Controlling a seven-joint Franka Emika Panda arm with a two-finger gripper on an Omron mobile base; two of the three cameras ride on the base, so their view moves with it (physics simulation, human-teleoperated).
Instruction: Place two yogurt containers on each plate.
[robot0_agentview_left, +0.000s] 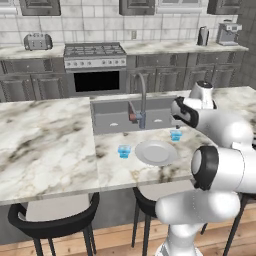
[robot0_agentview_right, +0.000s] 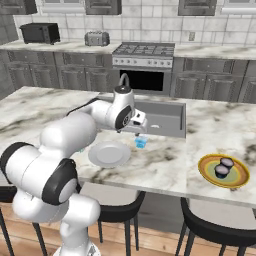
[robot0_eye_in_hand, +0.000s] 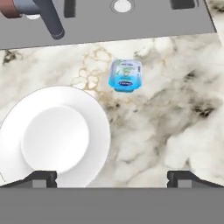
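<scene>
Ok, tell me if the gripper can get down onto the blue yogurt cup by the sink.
Probably yes: the gripper is open above the blue yogurt cup, which stands alone on the counter, apart from the white plate.

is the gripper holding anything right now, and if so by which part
Nothing is held. The gripper is open, its fingertips wide apart above the counter, with the light blue yogurt cup lying free ahead of it beside the grey-white plate.

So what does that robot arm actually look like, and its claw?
The arm is made of fat, glossy white rounded segments joined by dark black rings at the joints. The claw ends in two small dark finger tips. No loose cables are visible.
</scene>
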